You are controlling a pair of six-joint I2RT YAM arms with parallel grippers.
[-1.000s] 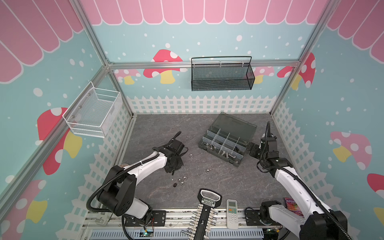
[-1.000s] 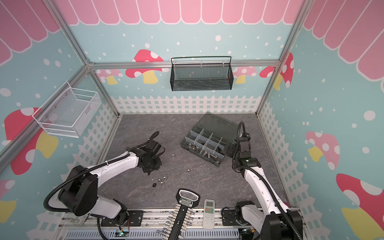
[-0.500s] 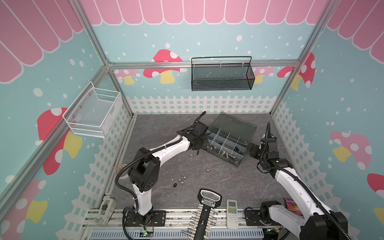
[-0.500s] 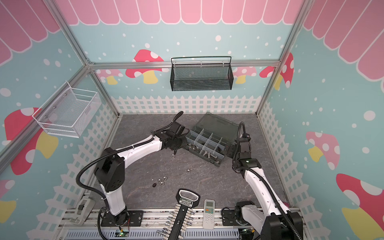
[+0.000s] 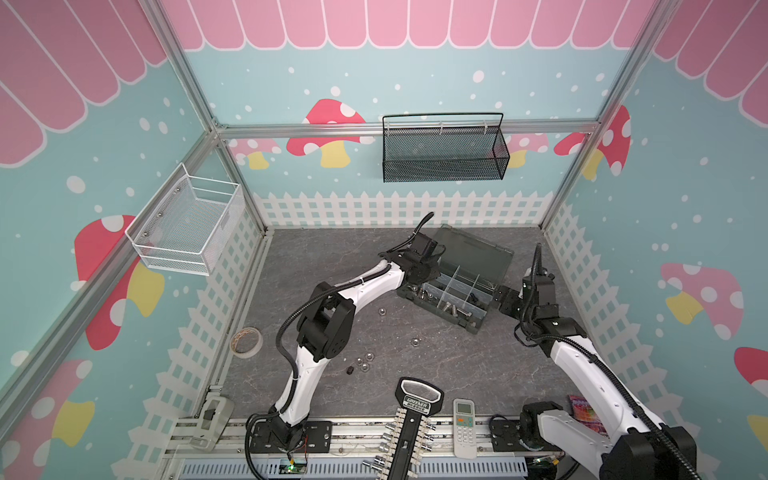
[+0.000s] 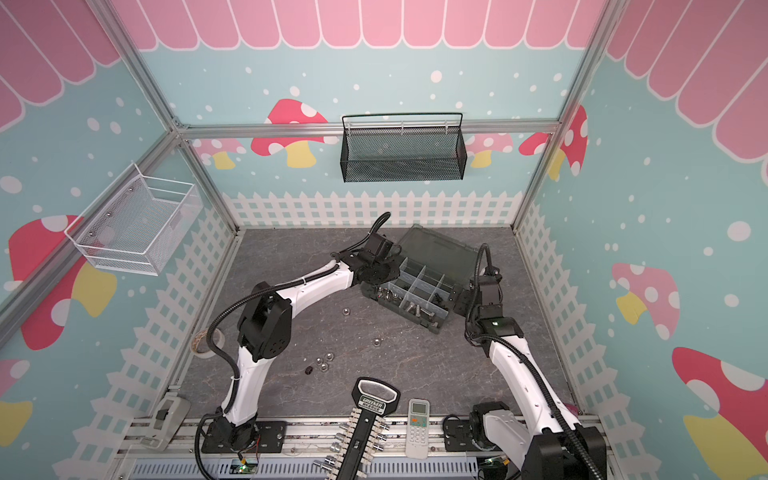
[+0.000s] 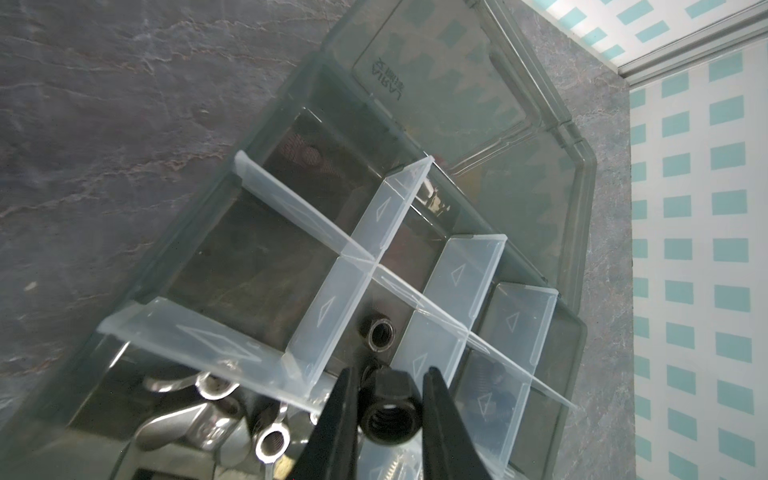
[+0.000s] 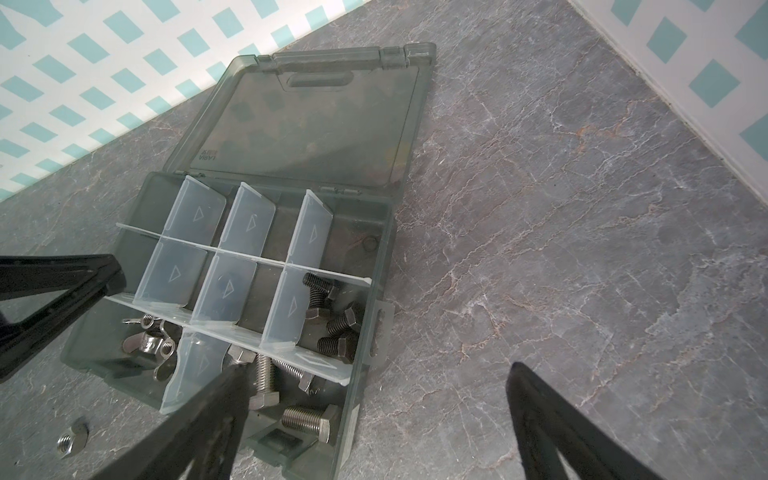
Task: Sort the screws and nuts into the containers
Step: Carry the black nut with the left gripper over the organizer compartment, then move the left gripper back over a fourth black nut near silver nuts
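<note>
Nut (image 7: 390, 415) in left hand (image 7: 390, 378) | fingers (image 7: 336, 424) cut off at frame edge

This is a robot test cell in a lab, dressed as a toy garden. An aluminium frame (image 5: 291, 132) holds printed walls (image 5: 415, 75) with mushrooms (image 5: 328, 133), a white picket fence (image 5: 399, 208) and a pink awning (image 5: 374, 20). The left arm (image 5: 365, 286) and the right arm (image 5: 582, 361) are bolted to a rail (image 5: 353, 434) at the near edge.
</note>
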